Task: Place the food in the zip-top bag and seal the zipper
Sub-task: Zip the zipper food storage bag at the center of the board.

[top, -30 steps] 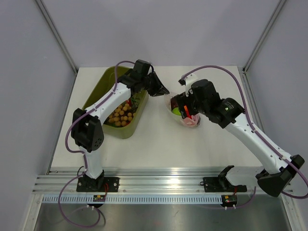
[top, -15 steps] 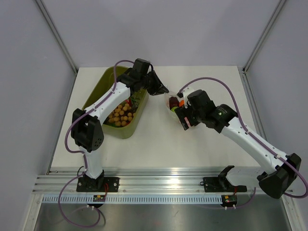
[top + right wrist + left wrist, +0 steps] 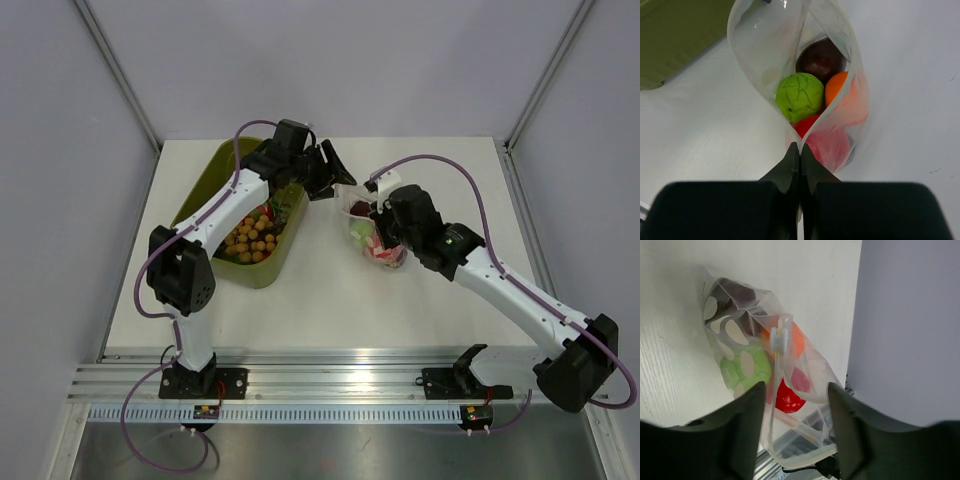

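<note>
R gripper (image 3: 800,151): fingers pressed tight together, pinching bag (image 3: 760,50) edge at mid-table. R arm stretched from near right, forearm low, wrist pointing far-left. Bag walls spread apart beyond the pinch. Food (image 3: 800,96) inside: green, purple, orange, red pcs.

L gripper (image 3: 796,432): fingers apart, holding nothing, just far-left of bag, zipper (image 3: 772,410) strip seen btwn them. L arm reaches far over tub (image 3: 215,165).
</note>
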